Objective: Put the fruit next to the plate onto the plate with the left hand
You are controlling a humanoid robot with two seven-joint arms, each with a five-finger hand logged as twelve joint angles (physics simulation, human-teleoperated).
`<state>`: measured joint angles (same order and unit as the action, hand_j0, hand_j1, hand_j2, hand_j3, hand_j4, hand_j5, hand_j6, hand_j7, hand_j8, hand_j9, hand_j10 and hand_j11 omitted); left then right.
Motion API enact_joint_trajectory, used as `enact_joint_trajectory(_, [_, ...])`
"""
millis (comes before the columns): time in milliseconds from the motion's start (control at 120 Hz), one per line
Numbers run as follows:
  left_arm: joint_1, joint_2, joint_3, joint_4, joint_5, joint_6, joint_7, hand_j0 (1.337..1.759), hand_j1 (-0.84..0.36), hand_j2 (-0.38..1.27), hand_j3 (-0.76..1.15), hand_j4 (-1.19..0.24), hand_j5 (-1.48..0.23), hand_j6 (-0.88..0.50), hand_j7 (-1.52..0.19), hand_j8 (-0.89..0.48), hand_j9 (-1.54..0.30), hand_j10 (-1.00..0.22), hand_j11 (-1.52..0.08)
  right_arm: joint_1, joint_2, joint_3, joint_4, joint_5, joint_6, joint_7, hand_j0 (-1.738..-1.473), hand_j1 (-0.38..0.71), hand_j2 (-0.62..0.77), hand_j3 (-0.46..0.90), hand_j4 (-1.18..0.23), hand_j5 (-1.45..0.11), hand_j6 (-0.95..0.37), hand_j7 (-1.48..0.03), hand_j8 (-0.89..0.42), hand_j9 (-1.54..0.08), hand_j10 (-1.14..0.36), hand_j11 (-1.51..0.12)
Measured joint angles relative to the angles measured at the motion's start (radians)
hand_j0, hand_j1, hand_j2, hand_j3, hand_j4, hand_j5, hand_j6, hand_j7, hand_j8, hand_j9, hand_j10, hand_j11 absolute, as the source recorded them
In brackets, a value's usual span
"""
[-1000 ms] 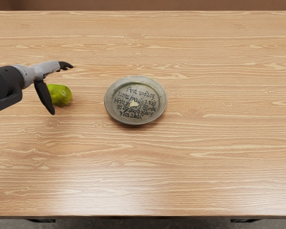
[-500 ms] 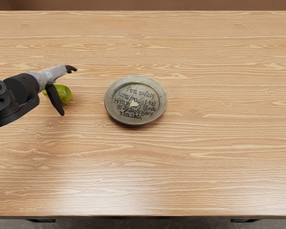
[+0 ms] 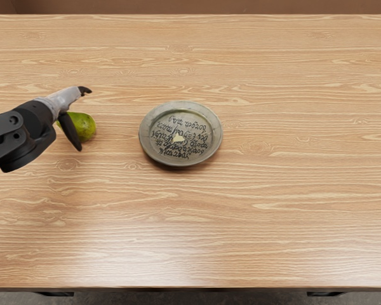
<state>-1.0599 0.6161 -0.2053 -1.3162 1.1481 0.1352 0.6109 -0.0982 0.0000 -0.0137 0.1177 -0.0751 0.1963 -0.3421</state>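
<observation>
**Black Casing, Grey Hand, Dark Tips**

The rounded black forearm casing [image 3: 19, 130] looks glossy, and a flat bracket-like plate on its side carries a small round fitting. Beyond it is the left hand [image 3: 65, 107], with a slim light-grey body, black fingertips [image 3: 84, 90] and a long, tapered black thumb [image 3: 72, 135].

Wooden table [image 3: 273, 222]: pear [image 3: 86, 126], plate [image 3: 145, 135]

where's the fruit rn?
Head view: the green fruit lies on the table at left, left of the plate and apart from it, partly behind the left hand.
</observation>
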Motion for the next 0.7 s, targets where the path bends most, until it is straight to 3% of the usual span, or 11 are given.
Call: enact_joint_trajectory(700, [0.009,-0.054,0.046,0.125,0.002,0.018,0.0,1.658,0.13,0.04,0.0,-0.19,-0.24,-0.19,-0.24,-0.19,-0.24,-0.19,-0.24,0.0,0.0,0.0,0.0,0.0,0.0,0.0,-1.658,-0.35,0.0,0.0,0.0,0.0,0.0,0.0,0.0,0.0,0.0,0.0])
